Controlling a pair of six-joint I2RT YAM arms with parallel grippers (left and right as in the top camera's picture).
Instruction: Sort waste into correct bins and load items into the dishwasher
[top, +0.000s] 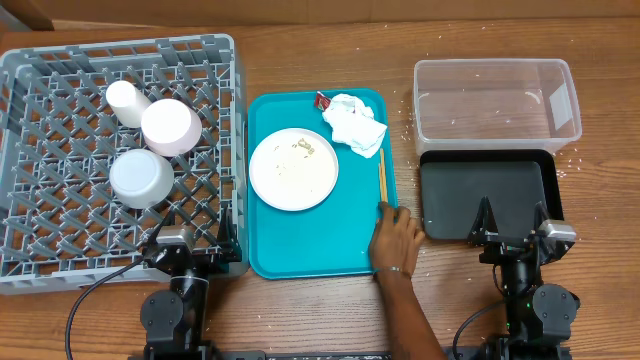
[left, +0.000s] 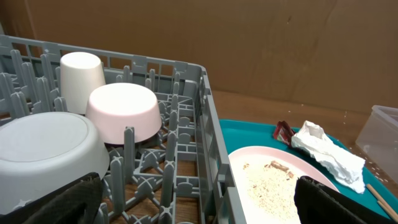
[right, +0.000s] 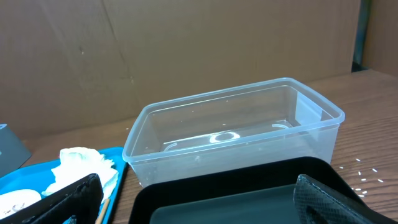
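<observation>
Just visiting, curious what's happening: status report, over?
Left gripper open, right gripper open, empty. Dirty white plate, napkin, red wrapper on teal tray. Person's hand at tray edge.

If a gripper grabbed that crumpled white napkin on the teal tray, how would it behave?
The crumpled napkin probably squashes and flops, given its loose folds. It looks light, so a push would likely slide it across the smooth teal tray.

1. Even, bright lighting is recorded throughout; shadows are soft.
2. Glare is noted on the floor of the clear tub (right: 249, 155), right wrist view.
3. Fingers (left: 339, 202) at the lower frame corners are rendered blurred.
</observation>
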